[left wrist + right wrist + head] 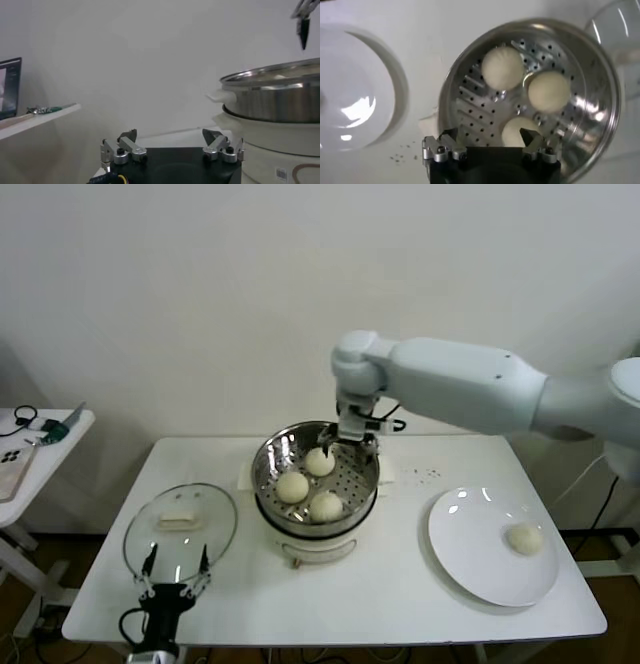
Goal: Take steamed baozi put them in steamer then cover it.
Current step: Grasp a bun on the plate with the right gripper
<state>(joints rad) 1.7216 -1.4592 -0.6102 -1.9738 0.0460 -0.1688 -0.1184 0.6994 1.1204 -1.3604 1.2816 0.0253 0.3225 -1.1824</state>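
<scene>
Baozi count: three cream-white buns (307, 484) lie on the perforated floor of the steamer (268, 452), one toward the back under the right arm, two toward the front; the front pair sit close together. A fourth bun (524, 538) rests alone on the flat white plate (470, 559) at the right end of the table (400, 604), well apart from the steamer.

Steamer stands at the centre of the table, steel basket seated on its cream-white base, uncovered. Glass lid (180, 529) lies flat on the table to the steamer's left, not touching it.

Right gripper (347, 441) hangs over the rear of the basket, just above the back bun; its fingers are spread and pinch nothing. The wrist view shows that bun (520, 131) beneath the right-hand fingertip, with no contact visible.

Left gripper (174, 569) is parked low at the near table edge, in front of the lid, fingers spread, nothing between them
</scene>
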